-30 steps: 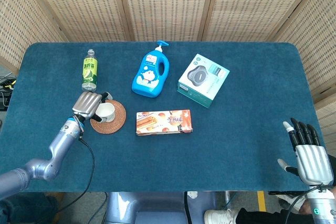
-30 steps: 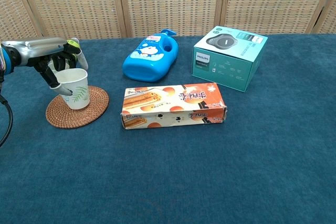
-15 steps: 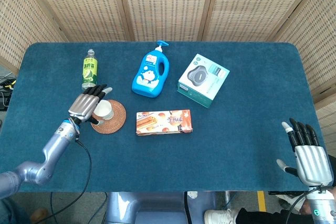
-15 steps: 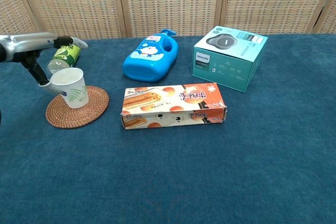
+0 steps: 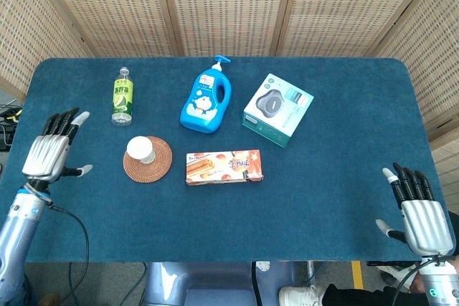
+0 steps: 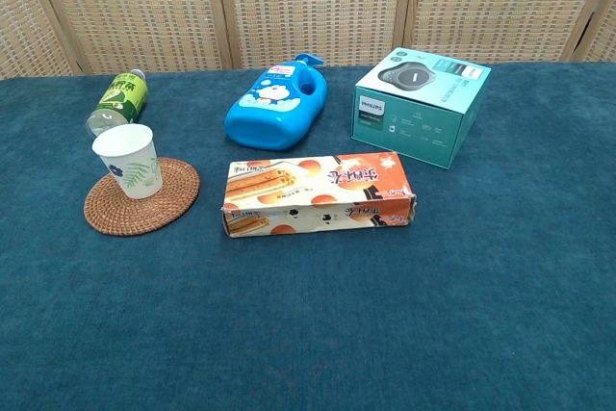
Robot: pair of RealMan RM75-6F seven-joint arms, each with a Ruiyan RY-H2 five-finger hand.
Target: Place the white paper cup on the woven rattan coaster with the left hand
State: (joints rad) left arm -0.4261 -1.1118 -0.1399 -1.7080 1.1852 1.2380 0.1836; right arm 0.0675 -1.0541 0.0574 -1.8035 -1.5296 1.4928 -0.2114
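Note:
The white paper cup (image 5: pixel 140 150) (image 6: pixel 127 161), printed with a green leaf, stands upright on the left part of the round woven rattan coaster (image 5: pixel 148 160) (image 6: pixel 142 196). My left hand (image 5: pixel 50 154) hovers open, fingers spread, near the table's left edge, well apart from the cup; only the head view shows it. My right hand (image 5: pixel 418 208) is open with straight fingers off the table's front right corner, also only in the head view.
A green tea bottle (image 5: pixel 122 96) (image 6: pixel 117 102) lies behind the coaster. A blue lotion pump bottle (image 5: pixel 206 99) (image 6: pixel 276 105) lies at centre back, a teal boxed device (image 5: pixel 277 109) (image 6: pixel 419 107) to its right. An orange biscuit box (image 5: pixel 224 167) (image 6: pixel 319 195) sits right of the coaster.
My left hand let go of the cup, opened and pulled back to the left, out of the chest view. The cup stays upright on the coaster. The right hand barely moved.

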